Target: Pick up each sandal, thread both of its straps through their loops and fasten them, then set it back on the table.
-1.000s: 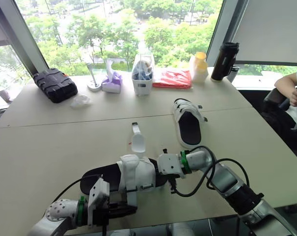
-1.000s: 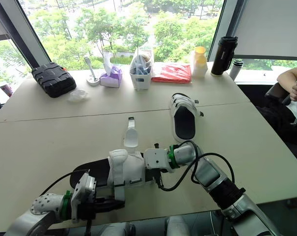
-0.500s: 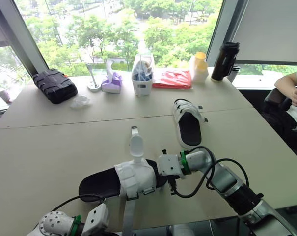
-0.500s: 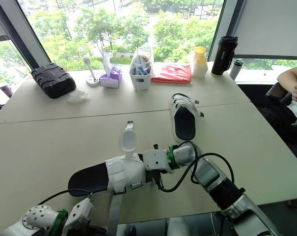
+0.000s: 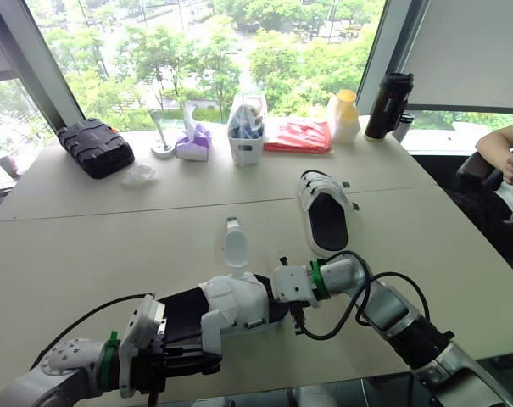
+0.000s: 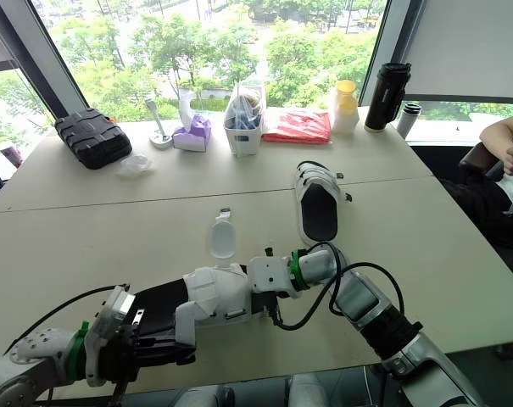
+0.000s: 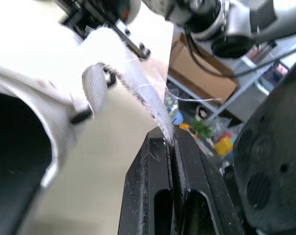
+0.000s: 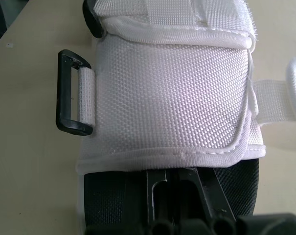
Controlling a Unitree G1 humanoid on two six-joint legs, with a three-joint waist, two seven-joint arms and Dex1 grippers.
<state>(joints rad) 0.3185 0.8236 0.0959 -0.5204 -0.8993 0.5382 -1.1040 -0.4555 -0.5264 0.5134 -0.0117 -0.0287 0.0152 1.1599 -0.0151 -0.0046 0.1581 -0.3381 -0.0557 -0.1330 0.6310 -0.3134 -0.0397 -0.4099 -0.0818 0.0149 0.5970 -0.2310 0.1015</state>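
Left wrist view, strap [image 7: 139,92] end hidden between left jaws, sandal [image 7: 34,90] cropped

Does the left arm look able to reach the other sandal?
Probably not: the left gripper is shut on the strap of the near sandal, and the other sandal lies beyond the right gripper.

Our silver-grey arms [image 5: 392,315] carry green wrist rings [image 5: 317,279], white housings [image 5: 292,284], looping black cables [image 5: 369,287] and a black left gripper [image 7: 172,142].
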